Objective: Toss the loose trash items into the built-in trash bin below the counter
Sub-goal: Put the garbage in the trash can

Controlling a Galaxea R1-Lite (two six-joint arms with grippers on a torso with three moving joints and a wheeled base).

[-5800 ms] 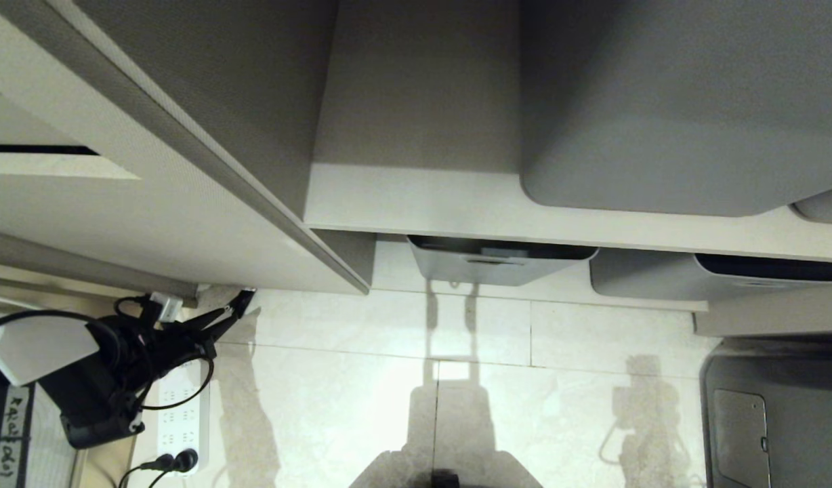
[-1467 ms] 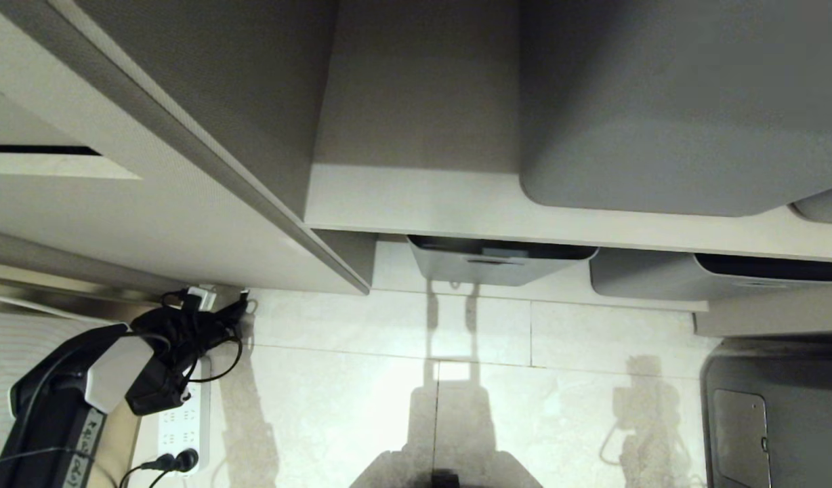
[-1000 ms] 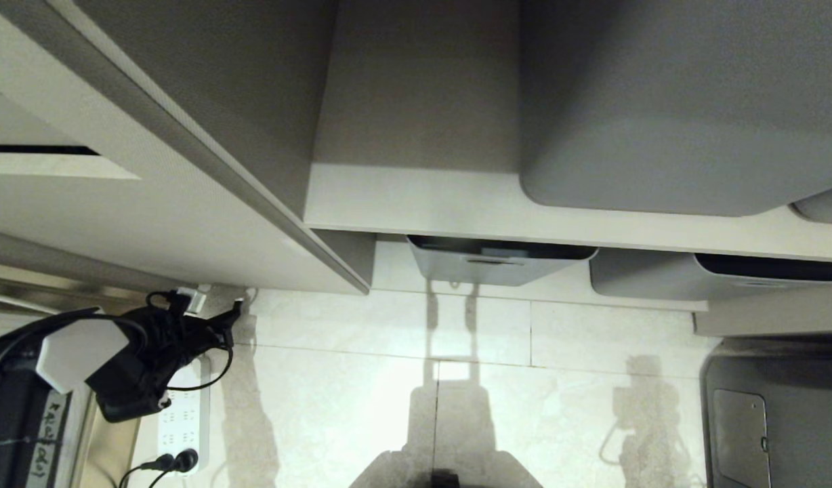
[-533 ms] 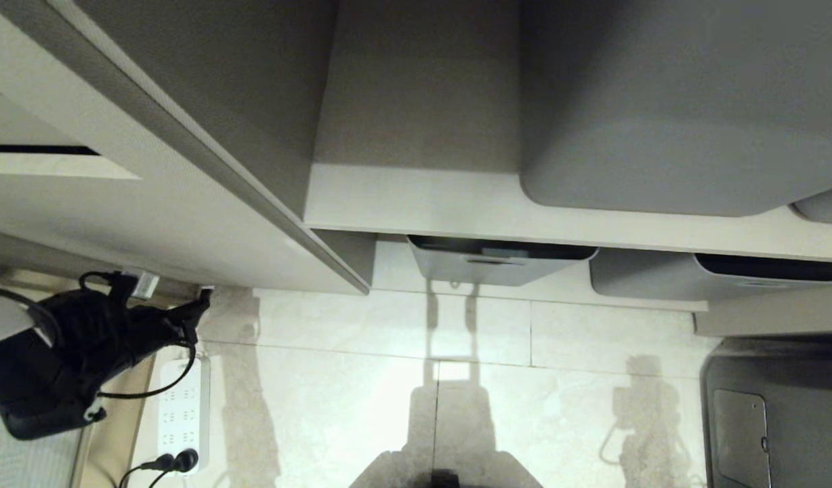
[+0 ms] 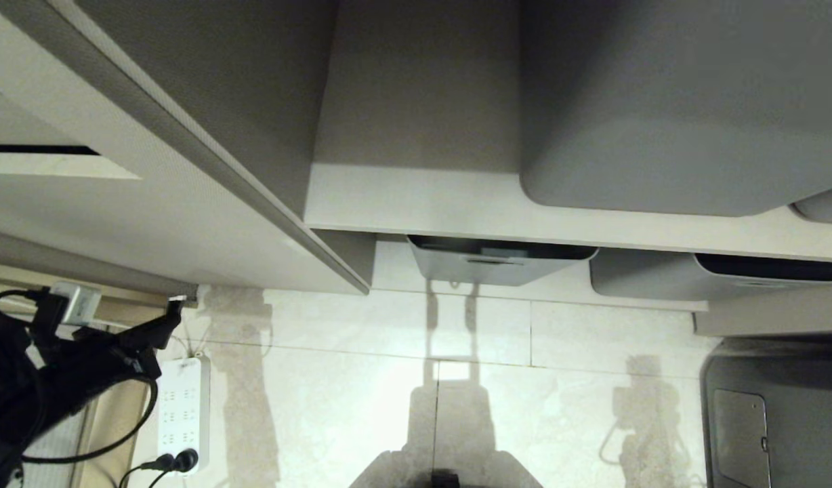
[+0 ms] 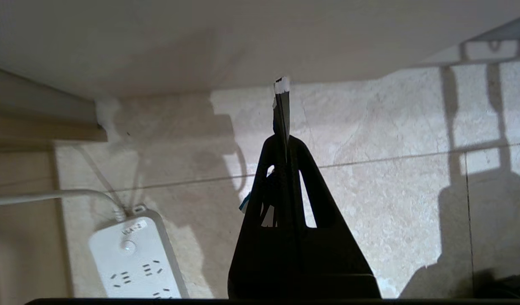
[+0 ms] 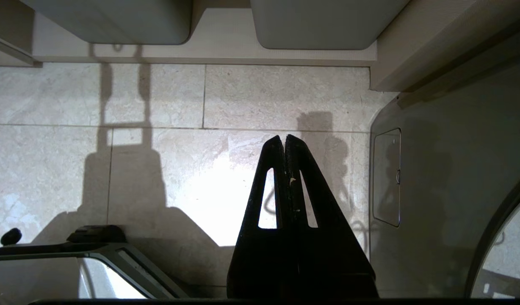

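While my L gripper (image 6: pixel 282 142) pinches the slim black wrapper (image 6: pixel 281 111), white power strip (image 6: pixel 135 258) sits below-left of it; R gripper (image 7: pixel 284 142) closed empty over floor tiles (image 7: pixel 260 97).

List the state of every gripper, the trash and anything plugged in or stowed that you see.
left gripper: shut on the black wrapper, low at the robot's left.
black wrapper: pinched edge-on, white end sticking past the fingertips.
right gripper: shut, empty, above the floor.
power strip: on the floor, two plugs in.
grey tub: tucked under the shelf.
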